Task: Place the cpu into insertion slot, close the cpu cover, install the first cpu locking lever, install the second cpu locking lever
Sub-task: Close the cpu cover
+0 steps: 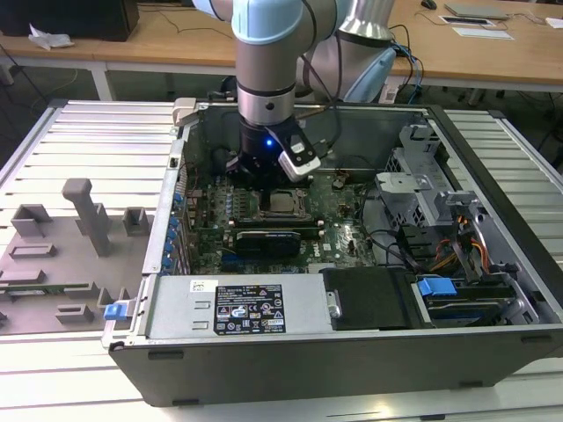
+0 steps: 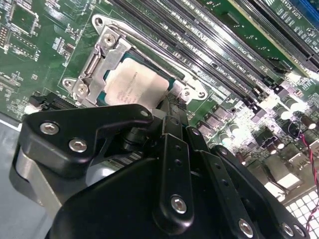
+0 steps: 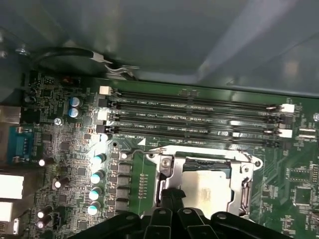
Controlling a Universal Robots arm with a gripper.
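The cpu [image 3: 207, 191] lies flat in the insertion slot [image 3: 209, 162], its pale silvery top facing up; it also shows in the second wrist view [image 2: 134, 85] and the exterior view [image 1: 281, 204]. The cpu cover [image 3: 167, 172] lies down around it as a metal frame [image 2: 107, 47]. A thin wire lever [image 2: 149, 55] runs along one edge of the frame. My gripper [image 3: 172, 195] hangs just above the chip's near edge with its fingers drawn together and nothing seen between them. From outside, the gripper [image 1: 264, 180] hovers over the motherboard inside the open case.
Long memory slots [image 3: 194, 117] run beside the socket, under the case wall. A row of capacitors [image 3: 97, 177] stands on its other side. A black graphics card [image 1: 268, 239], a drive cage [image 1: 422, 189] and the power supply [image 1: 237, 308] surround the board. A grey fixture tray [image 1: 62, 255] lies outside.
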